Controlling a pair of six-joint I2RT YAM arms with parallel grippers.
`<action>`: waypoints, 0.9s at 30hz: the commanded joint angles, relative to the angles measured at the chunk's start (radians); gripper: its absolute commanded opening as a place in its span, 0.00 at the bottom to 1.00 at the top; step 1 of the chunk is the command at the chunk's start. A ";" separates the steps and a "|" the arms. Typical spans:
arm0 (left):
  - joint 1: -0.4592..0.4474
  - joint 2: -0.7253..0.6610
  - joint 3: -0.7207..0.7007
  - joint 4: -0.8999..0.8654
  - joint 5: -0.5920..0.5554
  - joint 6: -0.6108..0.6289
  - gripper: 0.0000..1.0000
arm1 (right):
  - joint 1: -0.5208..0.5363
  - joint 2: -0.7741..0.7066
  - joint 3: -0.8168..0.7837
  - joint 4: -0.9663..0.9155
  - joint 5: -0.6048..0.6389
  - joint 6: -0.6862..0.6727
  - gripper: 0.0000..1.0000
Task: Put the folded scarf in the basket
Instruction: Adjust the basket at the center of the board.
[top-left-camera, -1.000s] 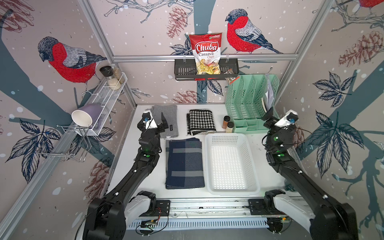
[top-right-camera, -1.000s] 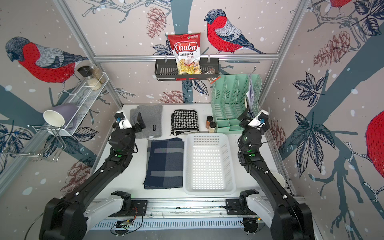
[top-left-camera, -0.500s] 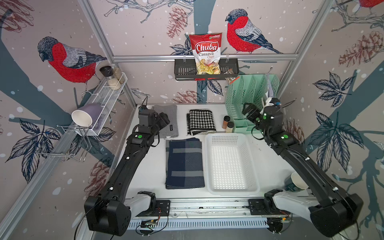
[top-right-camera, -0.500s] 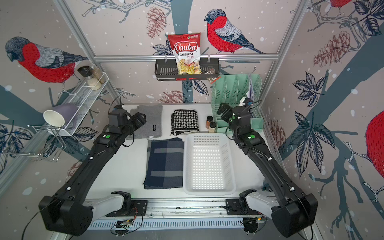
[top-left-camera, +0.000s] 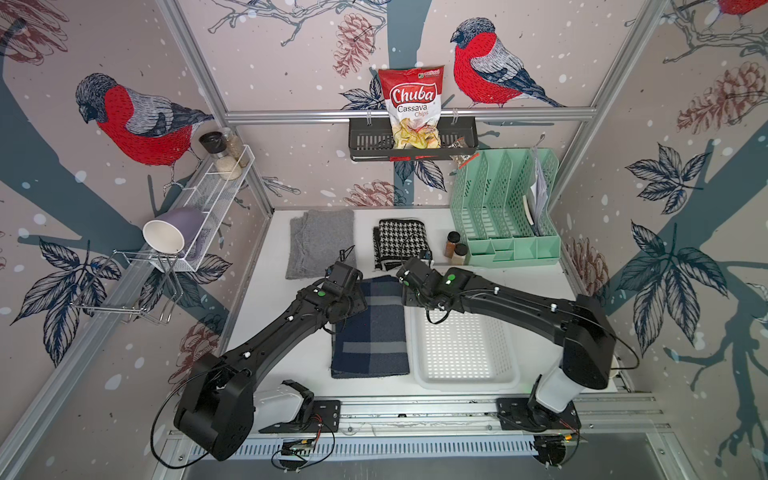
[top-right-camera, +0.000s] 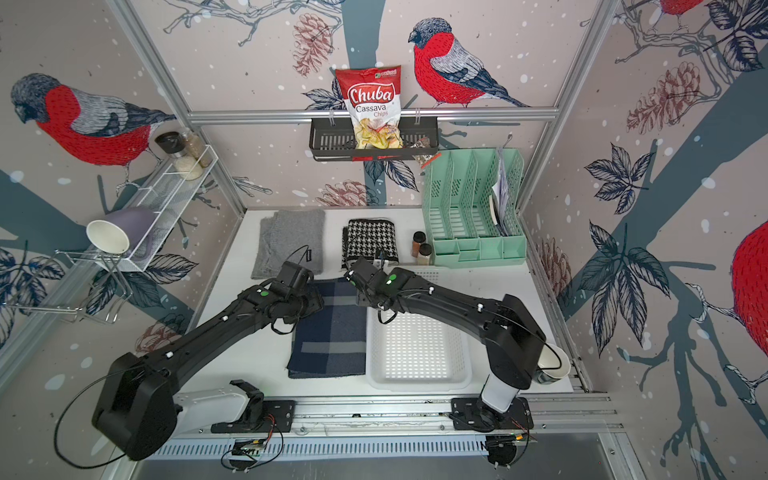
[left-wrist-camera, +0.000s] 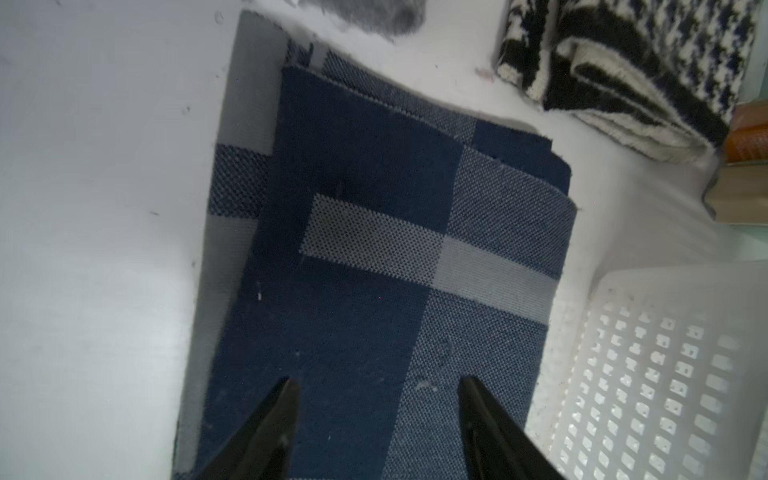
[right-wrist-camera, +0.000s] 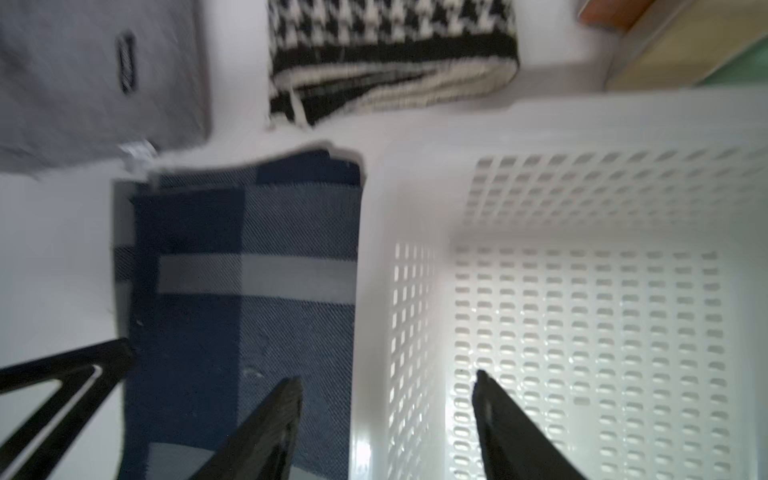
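Folded scarf (top-left-camera: 370, 332): navy and grey plaid, lying flat on the white table (top-left-camera: 282, 332), not in the basket.
Basket (top-left-camera: 467, 381): white perforated plastic, just to the right of the scarf, with its left rim along the scarf's right edge; nothing inside.
Left gripper (left-wrist-camera: 378, 380): over the far part of the plaid scarf, jaws moderately apart with nothing between them; I cannot tell whether the tips touch the cloth.
Right gripper (right-wrist-camera: 386, 376): over the basket's far left corner, jaws moderately apart and holding nothing. One finger is over the scarf's right edge and the other over the basket floor, with the rim below the gap.
Grey knit scarf (top-left-camera: 320, 243): far left on the table.
Houndstooth scarf (top-left-camera: 401, 243): folded, far centre.
Spice jars (top-left-camera: 455, 247): two, between the houndstooth scarf and the mint-green file organiser (top-left-camera: 503, 208).
Black wall shelf (top-left-camera: 457, 143): on the far wall, holding a bag of Chuba cassava chips (top-left-camera: 413, 104).
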 joint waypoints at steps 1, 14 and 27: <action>-0.029 0.019 0.003 0.016 -0.034 -0.042 0.65 | 0.022 0.041 0.013 -0.068 -0.002 0.056 0.69; -0.047 0.023 0.021 -0.001 -0.090 -0.072 0.65 | 0.033 0.076 -0.015 -0.041 -0.072 0.108 0.48; -0.047 0.004 0.023 -0.013 -0.087 -0.074 0.65 | 0.008 0.093 0.005 -0.040 -0.084 0.161 0.20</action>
